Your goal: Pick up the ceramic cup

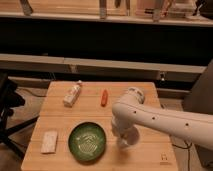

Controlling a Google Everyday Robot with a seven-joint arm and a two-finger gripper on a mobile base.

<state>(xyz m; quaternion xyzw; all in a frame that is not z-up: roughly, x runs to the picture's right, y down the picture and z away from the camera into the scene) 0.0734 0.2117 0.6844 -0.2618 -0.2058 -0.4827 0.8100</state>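
My white arm reaches in from the right over the wooden table (60,120). My gripper (123,138) points down just right of the green bowl (87,141), well above the table top. A white rounded shape sits at the gripper's tip. I cannot tell whether it is the ceramic cup or part of the gripper. No separate white cup shows anywhere else on the table.
A long white labelled bottle (72,94) lies at the back left. A small red-orange item (104,97) lies at the back middle. A white flat packet (49,141) lies at the front left. A black chair (7,112) stands left of the table. Dark shelving runs behind.
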